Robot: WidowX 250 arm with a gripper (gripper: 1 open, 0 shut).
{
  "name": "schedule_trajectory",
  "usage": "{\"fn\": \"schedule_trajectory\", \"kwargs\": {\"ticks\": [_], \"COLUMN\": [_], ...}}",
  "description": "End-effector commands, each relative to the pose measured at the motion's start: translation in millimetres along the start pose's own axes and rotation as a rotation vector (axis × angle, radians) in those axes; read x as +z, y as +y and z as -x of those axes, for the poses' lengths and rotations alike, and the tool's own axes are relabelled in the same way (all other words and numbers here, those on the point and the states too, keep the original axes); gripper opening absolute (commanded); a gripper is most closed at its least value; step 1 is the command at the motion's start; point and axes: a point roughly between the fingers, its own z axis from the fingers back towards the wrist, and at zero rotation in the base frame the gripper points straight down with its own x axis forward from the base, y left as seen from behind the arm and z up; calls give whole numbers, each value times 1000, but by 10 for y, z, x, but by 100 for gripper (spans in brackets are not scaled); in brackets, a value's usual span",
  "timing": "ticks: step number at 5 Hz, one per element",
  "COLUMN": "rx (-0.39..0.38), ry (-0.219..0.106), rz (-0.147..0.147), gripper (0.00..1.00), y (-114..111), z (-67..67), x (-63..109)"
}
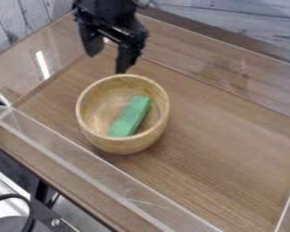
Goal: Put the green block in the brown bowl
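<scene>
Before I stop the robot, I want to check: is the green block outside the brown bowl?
No, the green block lies inside the brown bowl.

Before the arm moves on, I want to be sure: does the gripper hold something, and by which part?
Nothing is held; the green block lies inside the brown bowl.
</scene>
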Motion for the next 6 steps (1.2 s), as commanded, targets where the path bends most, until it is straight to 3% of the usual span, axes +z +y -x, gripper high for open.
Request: {"fn": "schedule_trajectory", "kwargs": {"ticks": [1, 2, 4, 6], "rx": [118, 260, 192, 256], "ry": [-89, -105, -27, -113], "rz": [-63, -113, 82, 73], "gripper": [100, 100, 100, 100], "y": [61, 60, 66, -59], "z": [-86, -38, 170, -95], "x": [178, 179, 190, 194]}}
